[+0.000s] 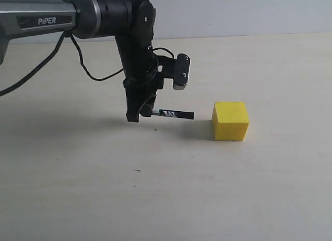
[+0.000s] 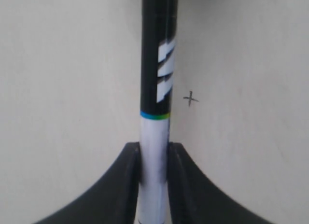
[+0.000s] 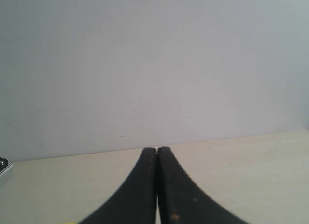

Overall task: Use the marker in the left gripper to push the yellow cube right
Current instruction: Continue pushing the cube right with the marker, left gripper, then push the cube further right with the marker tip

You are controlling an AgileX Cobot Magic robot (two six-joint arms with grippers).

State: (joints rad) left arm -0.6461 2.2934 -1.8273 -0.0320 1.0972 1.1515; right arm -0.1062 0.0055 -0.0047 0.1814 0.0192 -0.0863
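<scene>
Left gripper [image 1: 141,114] of mine is closed on the marker [image 1: 174,114], and it hangs down from the arm [image 1: 46,20] above the table [image 1: 78,199]. In the left wrist view the two black fingers [image 2: 126,159] of the gripper [image 2: 154,151] press the white barrel of the marker [image 2: 157,64] from both sides. From the fingers the marker goes out nearly level, with the black cap end and its white lettering in front. It does not touch the table; a faint shadow lies under it.

To the right of the marker, in the exterior view, the cube [image 1: 230,120] stands flat on the table, yellow and plain. The cap end points toward it, but between the cap end and the cube I see a small gap, so they are apart. If the marker is exactly in line with the cube, I cannot tell from this view.

On the table there is a small pen cross [image 2: 191,99], just beside the cap in the wrist view, and in the exterior view the cross [image 1: 156,130] is below the marker.

The right gripper [image 3: 157,151] has its fingers pressed together with nothing between them, in front of a pale wall [image 3: 154,64]
</scene>
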